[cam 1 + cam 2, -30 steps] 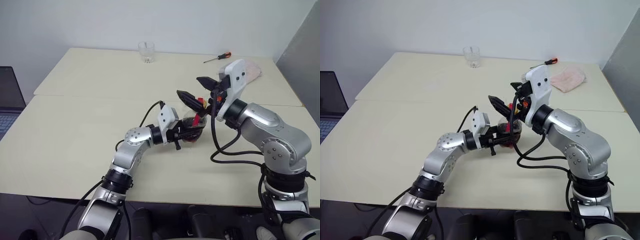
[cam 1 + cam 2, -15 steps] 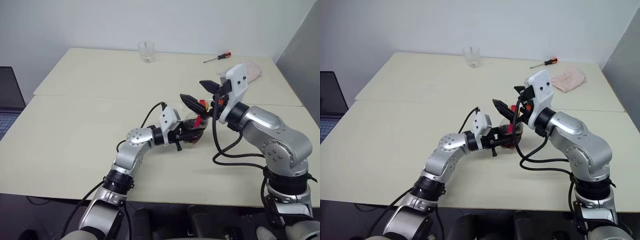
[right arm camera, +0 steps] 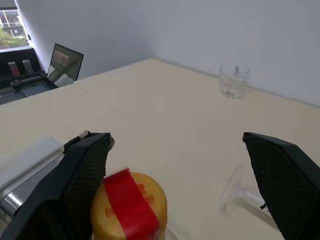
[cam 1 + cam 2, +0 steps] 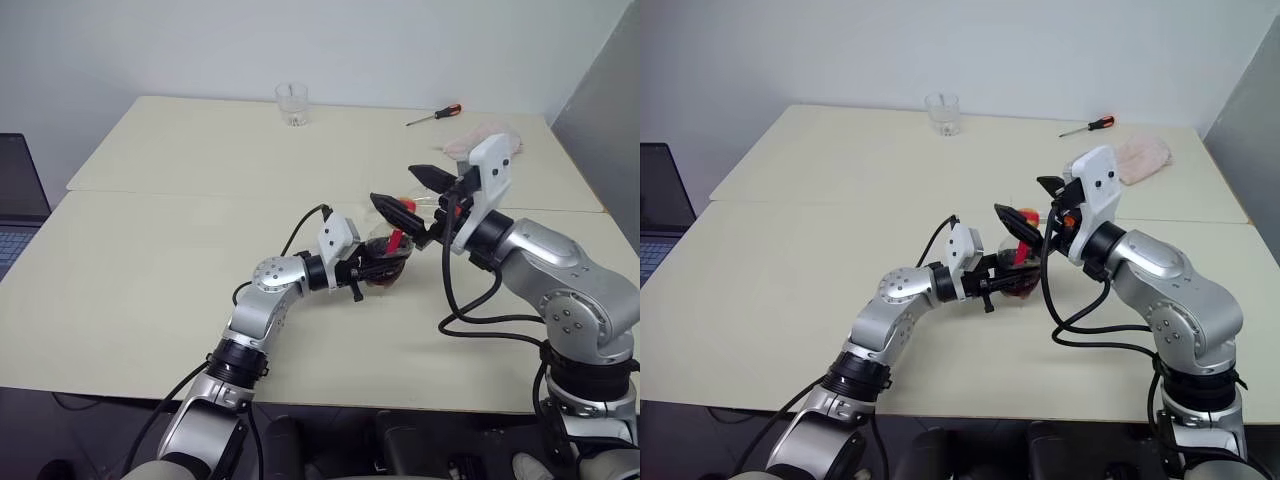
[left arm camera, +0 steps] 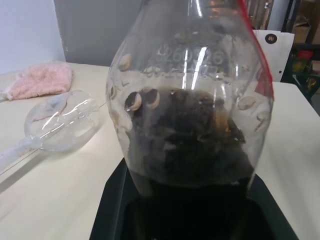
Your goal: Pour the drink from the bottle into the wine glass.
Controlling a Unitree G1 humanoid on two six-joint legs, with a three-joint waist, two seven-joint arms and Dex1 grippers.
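My left gripper (image 4: 372, 270) is shut on the round body of the small clear bottle (image 4: 386, 262), held roughly upright at the table's middle. The dark drink (image 5: 190, 140) fills its lower half. The yellow cap (image 3: 129, 207) has a red strip running over it. My right gripper (image 4: 410, 193) hangs open just above the cap, one finger (image 3: 75, 185) close beside it and neither touching. The wine glass (image 5: 60, 122) lies on its side on the table just beyond the bottle, and its bowl (image 3: 240, 192) also shows between my right fingers.
A short clear tumbler (image 4: 291, 103) stands at the table's far edge. A screwdriver (image 4: 434, 114) and a pink cloth (image 4: 478, 137) lie at the far right. A laptop (image 4: 15, 200) sits off the table's left side. A seam (image 4: 200, 195) crosses the tabletop.
My right arm has eased slightly to the right with its gripper still open over the cap. The left arm and bottle have kept still.
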